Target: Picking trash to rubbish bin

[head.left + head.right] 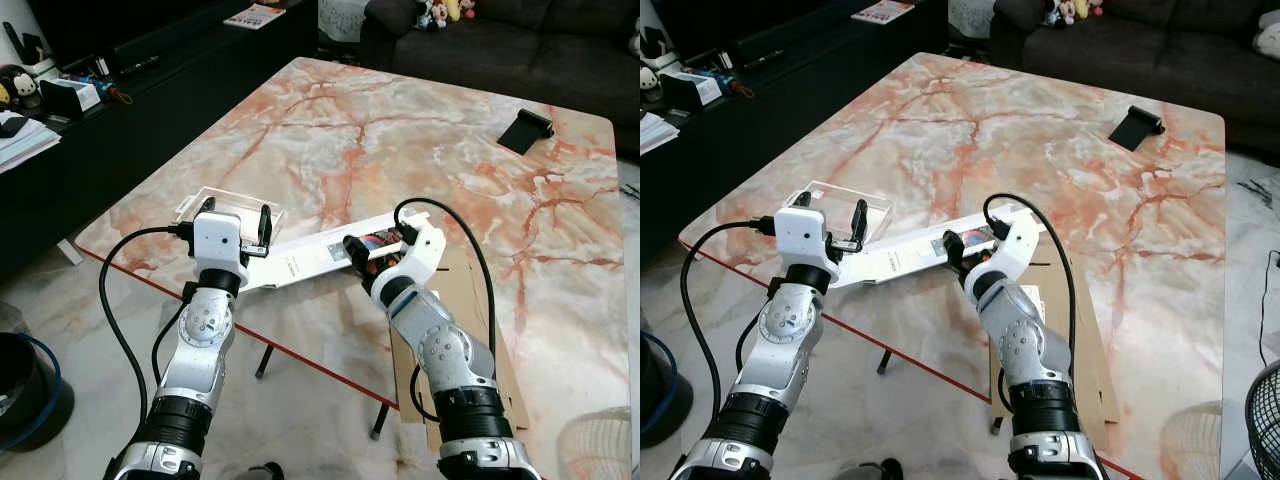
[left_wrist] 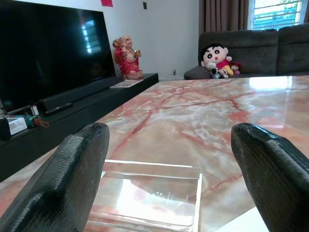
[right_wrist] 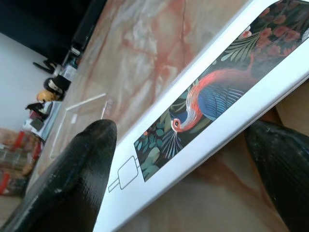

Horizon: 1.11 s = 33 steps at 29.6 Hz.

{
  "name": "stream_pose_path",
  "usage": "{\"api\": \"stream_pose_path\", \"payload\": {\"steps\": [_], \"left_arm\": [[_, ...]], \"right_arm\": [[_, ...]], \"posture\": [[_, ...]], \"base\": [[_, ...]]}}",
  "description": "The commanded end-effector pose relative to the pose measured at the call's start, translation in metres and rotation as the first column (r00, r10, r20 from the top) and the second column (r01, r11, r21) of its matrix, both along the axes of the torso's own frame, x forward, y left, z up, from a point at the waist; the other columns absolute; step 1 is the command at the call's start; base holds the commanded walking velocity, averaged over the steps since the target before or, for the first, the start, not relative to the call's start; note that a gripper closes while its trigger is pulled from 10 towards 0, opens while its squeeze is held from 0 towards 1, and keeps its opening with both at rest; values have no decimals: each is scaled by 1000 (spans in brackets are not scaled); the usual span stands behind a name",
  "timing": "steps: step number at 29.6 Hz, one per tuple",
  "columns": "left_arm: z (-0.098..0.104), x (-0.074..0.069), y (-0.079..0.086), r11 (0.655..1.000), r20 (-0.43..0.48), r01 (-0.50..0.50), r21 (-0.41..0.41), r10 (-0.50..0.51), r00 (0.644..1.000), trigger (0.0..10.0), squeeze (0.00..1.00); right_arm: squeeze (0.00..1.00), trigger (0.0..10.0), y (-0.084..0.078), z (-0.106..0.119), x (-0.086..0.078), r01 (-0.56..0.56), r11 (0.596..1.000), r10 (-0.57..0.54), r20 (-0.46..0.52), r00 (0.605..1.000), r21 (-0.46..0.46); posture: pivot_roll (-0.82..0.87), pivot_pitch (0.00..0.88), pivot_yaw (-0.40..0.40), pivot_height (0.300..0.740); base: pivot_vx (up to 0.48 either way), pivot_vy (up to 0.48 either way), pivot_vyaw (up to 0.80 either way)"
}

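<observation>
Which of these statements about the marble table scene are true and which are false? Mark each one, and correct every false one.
1. The right tool has its fingers open around the long white box. True.
2. The clear plastic tray lies ahead of the left tool. True.
3. The white box sits in the middle of the marble table. False: it lies at the near edge.
4. The left tool is shut on the tray. False: its fingers are open, holding nothing.
5. A black object lies near the far right corner. True.
</observation>
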State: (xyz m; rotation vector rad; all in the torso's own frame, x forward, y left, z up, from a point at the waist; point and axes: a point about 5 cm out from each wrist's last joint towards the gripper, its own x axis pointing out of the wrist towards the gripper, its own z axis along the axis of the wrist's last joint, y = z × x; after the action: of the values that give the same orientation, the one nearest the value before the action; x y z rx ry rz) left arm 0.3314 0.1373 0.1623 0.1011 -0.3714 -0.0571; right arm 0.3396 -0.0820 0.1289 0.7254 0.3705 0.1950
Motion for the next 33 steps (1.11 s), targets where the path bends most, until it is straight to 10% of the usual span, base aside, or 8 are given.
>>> {"api": "stream_pose_path", "payload": {"steps": [1, 33], "left_arm": [[3, 0, -1, 1000, 12, 13, -7, -13, 1000, 10000, 0], [5, 0, -1, 1000, 19, 22, 6, -22, 1000, 10000, 0]], "right_arm": [[0, 10000, 38, 30, 7, -75, 992, 68, 73, 995, 101], [0, 10000, 60, 25, 12, -117, 988, 111, 71, 991, 97]], "posture": [[134, 110, 10, 740], [145, 105, 9, 740]], "base": [[0, 0, 0], [0, 0, 0]]}}
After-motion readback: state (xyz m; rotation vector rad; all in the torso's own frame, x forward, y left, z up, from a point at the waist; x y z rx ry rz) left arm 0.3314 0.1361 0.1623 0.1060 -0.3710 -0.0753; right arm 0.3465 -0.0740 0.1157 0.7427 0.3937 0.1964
